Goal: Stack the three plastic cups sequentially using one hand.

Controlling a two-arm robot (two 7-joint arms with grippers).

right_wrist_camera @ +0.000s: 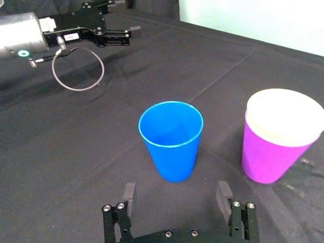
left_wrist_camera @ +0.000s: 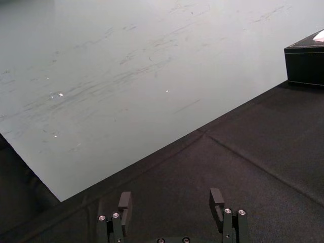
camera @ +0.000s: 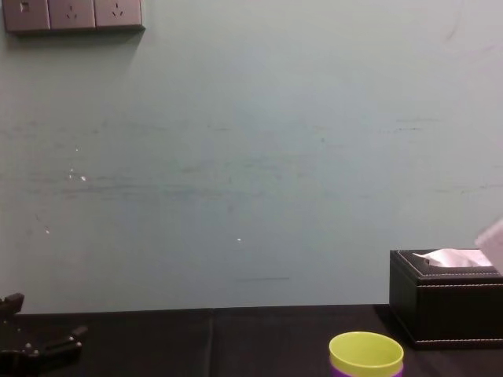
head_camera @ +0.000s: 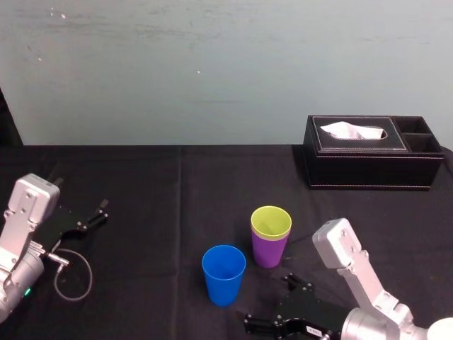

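Fingers (right_wrist_camera: 224,194) of the right gripper (right_wrist_camera: 176,195) are spread wide with nothing between them, just before the blue cup (right_wrist_camera: 171,139). This cup stands upright near the front edge of the table (head_camera: 141,184), about its middle. The yellow-green cup (head_camera: 271,221) sits inside the purple cup (head_camera: 269,251), just behind the blue one and toward the right edge, near it but not touching. The left gripper (head_camera: 90,218) rests by the left edge, its fingers (left_wrist_camera: 125,201) also apart and empty.

I judge the blue cup light, thin-walled, smooth and somewhat slippery. A moderate grip across the wall under the rim seems best, because a hard squeeze may bend it.

The right wrist view shows that the blue cup is empty and stands free of its neighbour. The chest view gives from the side the yellow-green rim rising above the purple, with the tissue box (camera: 444,294) behind.
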